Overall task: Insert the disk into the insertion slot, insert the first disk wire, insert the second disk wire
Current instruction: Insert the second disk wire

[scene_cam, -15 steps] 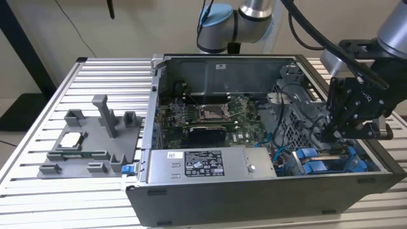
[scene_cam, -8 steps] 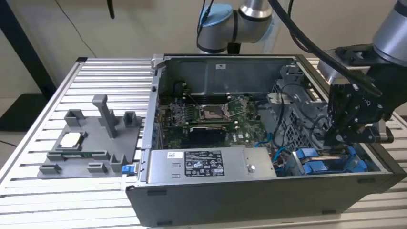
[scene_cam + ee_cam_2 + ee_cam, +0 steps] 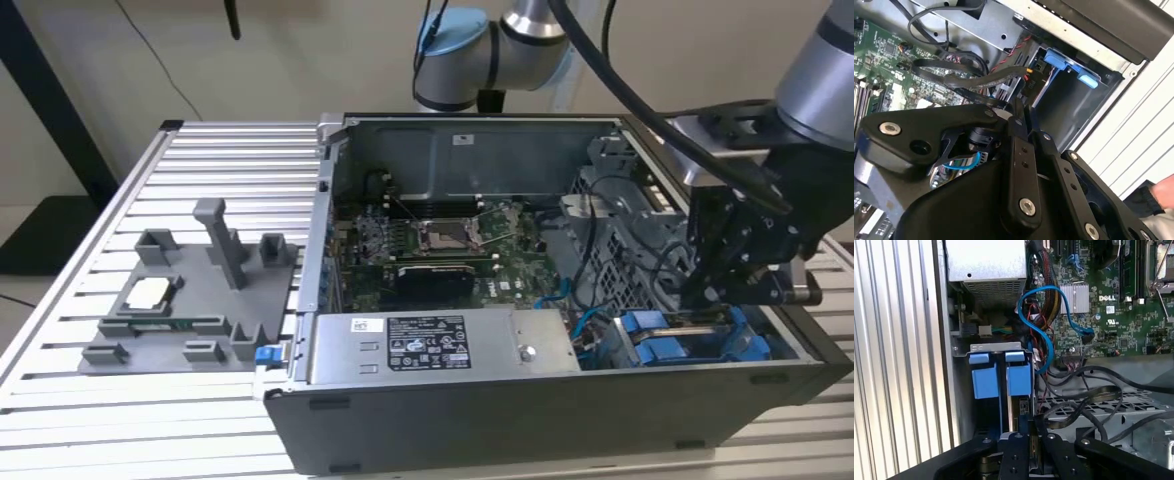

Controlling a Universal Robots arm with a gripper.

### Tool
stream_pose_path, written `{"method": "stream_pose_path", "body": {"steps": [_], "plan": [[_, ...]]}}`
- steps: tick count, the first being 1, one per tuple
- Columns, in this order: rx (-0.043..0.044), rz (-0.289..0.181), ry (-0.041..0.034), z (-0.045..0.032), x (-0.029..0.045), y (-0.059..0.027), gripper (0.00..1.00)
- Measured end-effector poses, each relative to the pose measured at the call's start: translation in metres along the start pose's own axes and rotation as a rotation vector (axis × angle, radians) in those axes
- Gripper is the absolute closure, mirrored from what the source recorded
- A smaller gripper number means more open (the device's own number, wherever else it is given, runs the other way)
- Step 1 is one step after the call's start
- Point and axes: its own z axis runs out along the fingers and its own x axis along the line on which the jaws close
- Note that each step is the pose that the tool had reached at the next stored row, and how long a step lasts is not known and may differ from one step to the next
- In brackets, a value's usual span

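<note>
From the exterior view's left I see a grey holder tray point(image 3: 180, 300), then the open computer case point(image 3: 534, 410). My gripper point(image 3: 705, 297) hangs inside the case at the right corner, just above the disk point(image 3: 1019, 377) sitting in its bay; its fingers are shut.

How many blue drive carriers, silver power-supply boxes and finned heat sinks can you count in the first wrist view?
Blue drive carriers: 2
Silver power-supply box: 1
Finned heat sink: 1
Total: 4
</note>
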Motion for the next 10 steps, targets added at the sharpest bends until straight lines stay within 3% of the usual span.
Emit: {"method": "stream_pose_path", "body": {"steps": [10], "plan": [[0.0092, -0.001, -0.0006, 0.0056, 0.0003, -0.0001, 0.84]]}}
